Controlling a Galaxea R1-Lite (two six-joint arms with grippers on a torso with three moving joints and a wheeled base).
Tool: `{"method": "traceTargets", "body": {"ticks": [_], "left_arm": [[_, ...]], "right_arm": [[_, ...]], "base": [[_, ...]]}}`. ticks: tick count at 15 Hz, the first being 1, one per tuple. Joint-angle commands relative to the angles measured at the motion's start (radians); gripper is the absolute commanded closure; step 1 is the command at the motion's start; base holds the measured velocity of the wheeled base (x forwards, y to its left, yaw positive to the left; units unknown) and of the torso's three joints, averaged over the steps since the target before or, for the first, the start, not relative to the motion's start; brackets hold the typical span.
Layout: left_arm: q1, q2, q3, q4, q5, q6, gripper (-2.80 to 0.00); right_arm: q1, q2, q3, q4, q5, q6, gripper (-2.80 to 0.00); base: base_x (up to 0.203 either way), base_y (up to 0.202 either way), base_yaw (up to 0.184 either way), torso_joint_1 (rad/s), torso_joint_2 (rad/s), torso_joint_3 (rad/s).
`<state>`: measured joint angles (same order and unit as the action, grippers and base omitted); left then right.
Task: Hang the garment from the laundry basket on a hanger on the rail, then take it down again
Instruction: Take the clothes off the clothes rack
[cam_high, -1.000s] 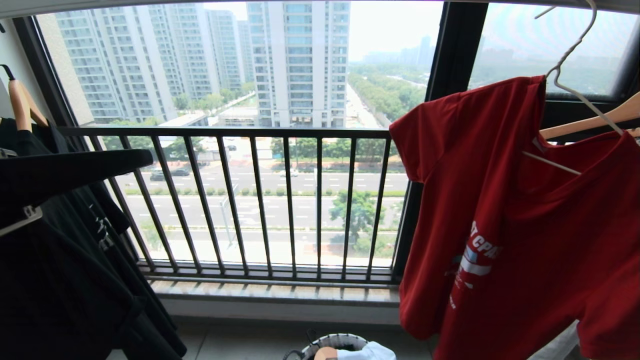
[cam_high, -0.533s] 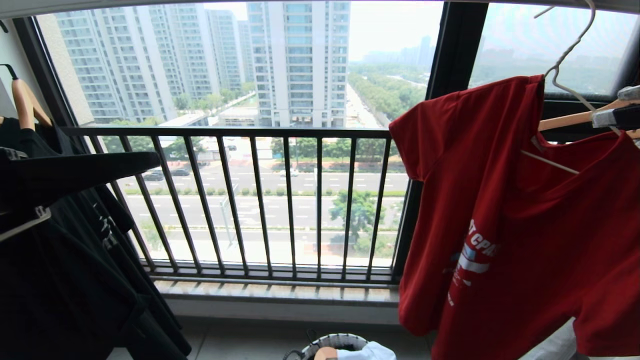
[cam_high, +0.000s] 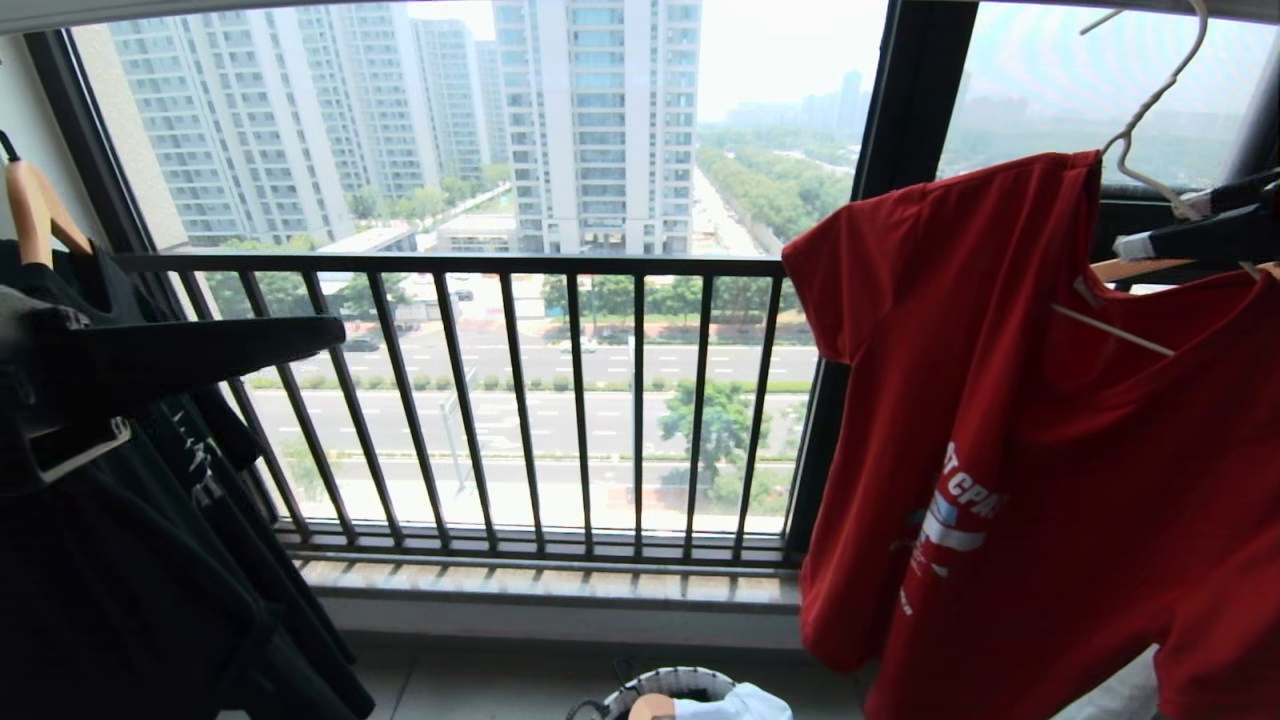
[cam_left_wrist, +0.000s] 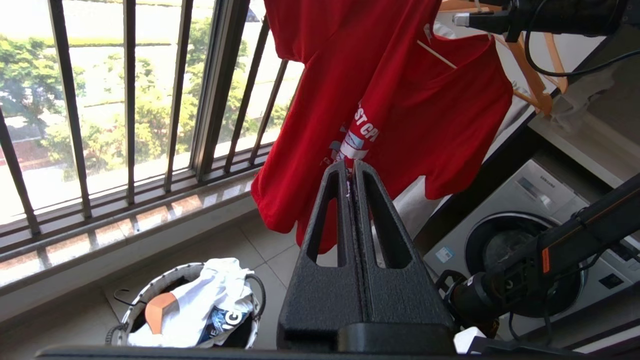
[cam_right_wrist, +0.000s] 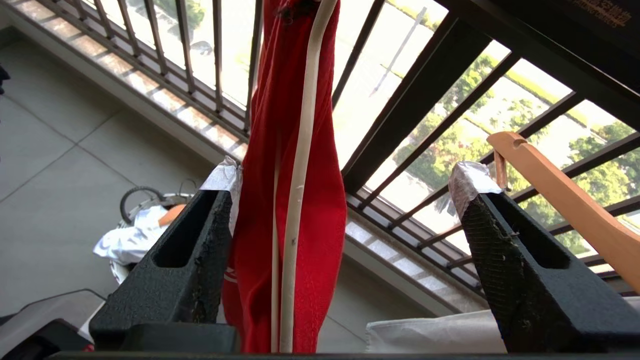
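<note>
Head view, garment: I see the red short-sleeved T-shirt with white lettering (cam_high: 1040, 440) hanging at the right on the thin white wire hanger (cam_high: 1150, 110), whose hook reaches up to the top edge of the picture.
Head view, right tool: my right tool (cam_high: 1165, 225) comes in from the right edge at the shirt's collar, its taped fingertips (cam_high: 1135, 245) spread apart beside the wire hanger's neck.
Head view, left side: the black left tool (cam_high: 290, 335) points toward the dark barred window railing (cam_high: 450, 265), in front of the black T-shirts (cam_high: 120, 560) on a wooden hanger (cam_high: 30, 210).
Head view, floor: the small round laundry basket with a white rim (cam_high: 665, 685) stands below the window, with white cloth (cam_high: 735, 703) in it.
Left wrist view: the left tool (cam_left_wrist: 353, 172) is pressed together and empty, with the red shirt beyond it, the basket on the floor tiles and a washing machine (cam_left_wrist: 525, 235) to one side.
Right wrist view: the right tool (cam_right_wrist: 345, 185) stands wide, the red shirt and white wire running between its fingers; one taped tip seems to brush the cloth, and nothing is pinched.
</note>
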<state>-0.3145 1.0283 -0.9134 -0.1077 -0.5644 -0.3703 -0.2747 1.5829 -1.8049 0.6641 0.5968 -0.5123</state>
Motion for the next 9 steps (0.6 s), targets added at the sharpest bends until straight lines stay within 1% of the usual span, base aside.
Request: {"method": "traceTargets", "body": {"ticks": [1, 2, 3, 5, 6, 9], "left_arm": [[-0.003, 0.013, 0.002, 0.001, -0.006, -0.002, 0.00], [-0.017, 0.013, 0.003, 0.005, -0.009, -0.002, 0.00], [-0.054, 0.014, 0.010, 0.007, -0.010, -0.003, 0.00], [-0.171, 0.048, 0.031, 0.001, -0.008, -0.003, 0.00], [-0.203, 0.093, 0.023, -0.001, -0.007, -0.002, 0.00], [-0.257, 0.237, -0.097, -0.002, -0.008, 0.004, 0.00]], "right_arm": [[0.000, 0.022, -0.001, -0.004, 0.005, -0.003, 0.00], [0.002, 0.022, -0.001, -0.011, 0.005, -0.003, 0.00], [0.001, 0.015, -0.001, -0.011, 0.005, -0.001, 0.00], [0.002, 0.005, -0.001, -0.011, 0.005, -0.003, 0.00], [0.003, 0.003, 0.001, -0.011, 0.005, -0.003, 0.00], [0.011, 0.005, 0.005, -0.009, 0.008, -0.003, 0.00]], "base": [[0.000, 0.000, 0.000, 0.000, 0.00, 0.000], [0.000, 0.000, 0.000, 0.000, 0.00, 0.000], [0.000, 0.000, 0.000, 0.000, 0.00, 0.000], [0.000, 0.000, 0.000, 0.000, 0.00, 0.000], [0.000, 0.000, 0.000, 0.000, 0.00, 0.000], [0.000, 0.000, 0.000, 0.000, 0.00, 0.000]]}}
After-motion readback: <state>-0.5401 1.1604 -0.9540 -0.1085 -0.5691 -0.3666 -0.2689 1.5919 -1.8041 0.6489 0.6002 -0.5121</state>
